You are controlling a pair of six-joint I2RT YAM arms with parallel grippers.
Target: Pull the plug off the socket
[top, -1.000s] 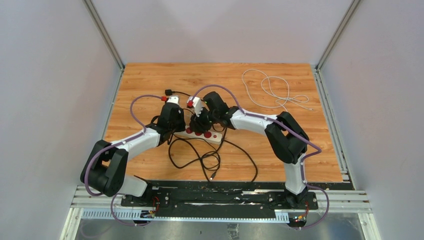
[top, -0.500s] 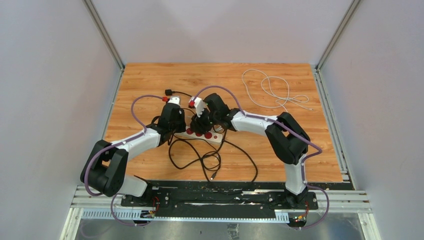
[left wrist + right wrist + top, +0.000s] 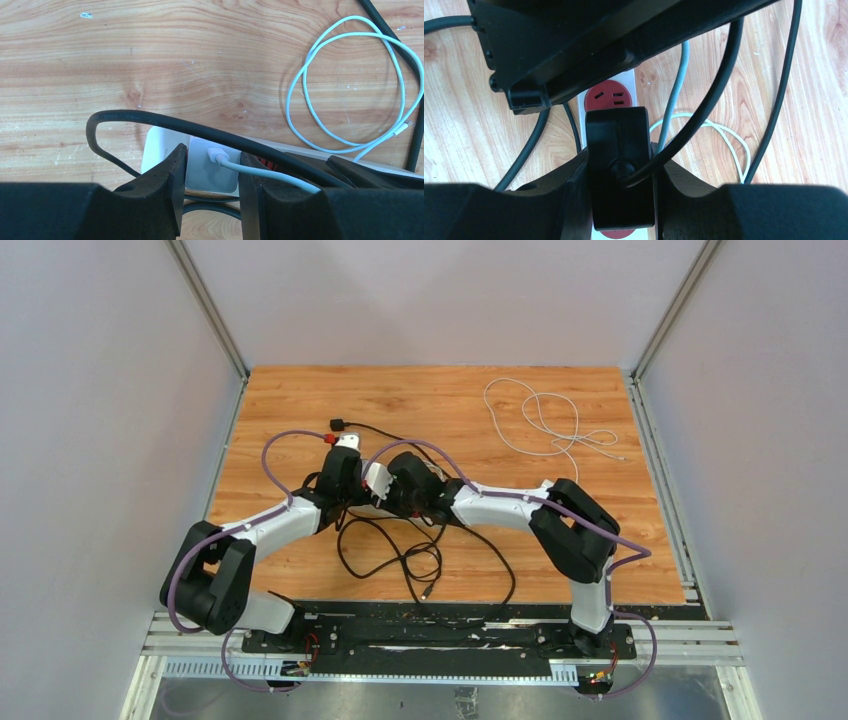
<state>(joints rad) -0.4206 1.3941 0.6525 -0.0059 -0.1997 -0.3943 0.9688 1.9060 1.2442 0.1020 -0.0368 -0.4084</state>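
Observation:
The cream-white power strip [image 3: 157, 147] lies under both grippers and is almost hidden in the top view. A white charger plug [image 3: 212, 170] with a white lead sits in it. My left gripper [image 3: 212, 157] is shut on this charger, one finger on each side; it also shows in the top view [image 3: 343, 490]. A black plug [image 3: 619, 145] with a black cord sits on the strip just below a free red outlet [image 3: 606, 97]. My right gripper [image 3: 621, 165] is shut on the black plug; it also shows in the top view [image 3: 385, 495].
Loops of black cord [image 3: 400, 550] lie in front of the strip, and one cord [image 3: 150, 120] crosses over the charger. A thin white cable [image 3: 545, 425] lies coiled at the back right. A white cable loop [image 3: 350, 85] lies close beside the strip.
My right gripper has turned in place above the strip, which it now hides in the top view. The left arm has stayed in place.

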